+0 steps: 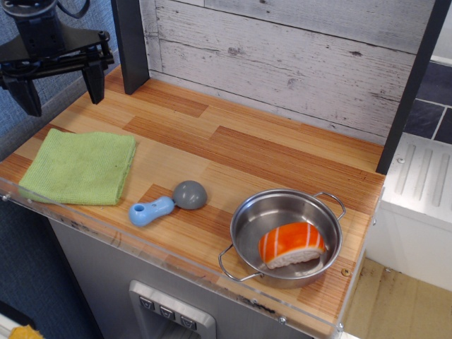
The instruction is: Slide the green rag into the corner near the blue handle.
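Note:
The green rag point(79, 167) lies flat on the wood countertop, in the front-left corner point(13, 189) by the clear plastic rim and the blue wall. The blue handle point(150, 210) with its grey dome head point(190, 194) lies just right of the rag, near the front edge. My gripper point(62, 95) hangs open and empty above the counter, straight up above the rag, well clear of it. Its two black fingers point(94, 83) point down.
A steel pot point(286, 236) with wire loop handles stands at the front right and holds an orange-and-white striped piece of food point(291, 244). A dark post point(131, 44) stands at the back left. A white plank wall point(282, 56) runs along the back.

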### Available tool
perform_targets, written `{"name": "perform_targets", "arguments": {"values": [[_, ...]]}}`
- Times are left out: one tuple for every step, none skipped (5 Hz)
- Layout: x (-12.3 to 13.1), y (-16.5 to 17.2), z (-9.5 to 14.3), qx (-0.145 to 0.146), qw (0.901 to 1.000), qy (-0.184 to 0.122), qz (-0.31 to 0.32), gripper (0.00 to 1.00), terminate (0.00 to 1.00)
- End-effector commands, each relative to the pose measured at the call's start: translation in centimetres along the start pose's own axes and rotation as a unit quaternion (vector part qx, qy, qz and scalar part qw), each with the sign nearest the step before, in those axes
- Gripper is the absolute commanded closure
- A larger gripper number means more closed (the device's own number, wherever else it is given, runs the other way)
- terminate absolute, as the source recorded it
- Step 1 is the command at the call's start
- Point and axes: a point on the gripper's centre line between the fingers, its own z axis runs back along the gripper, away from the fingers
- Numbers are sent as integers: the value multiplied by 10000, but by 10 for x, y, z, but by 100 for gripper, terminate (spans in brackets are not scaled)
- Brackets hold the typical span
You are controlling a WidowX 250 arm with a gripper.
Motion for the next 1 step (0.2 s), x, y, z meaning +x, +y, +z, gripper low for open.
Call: {"name": "perform_targets", "arguments": {"values": [[1,2,9,-46,9999,-143,51,0,100]]}}
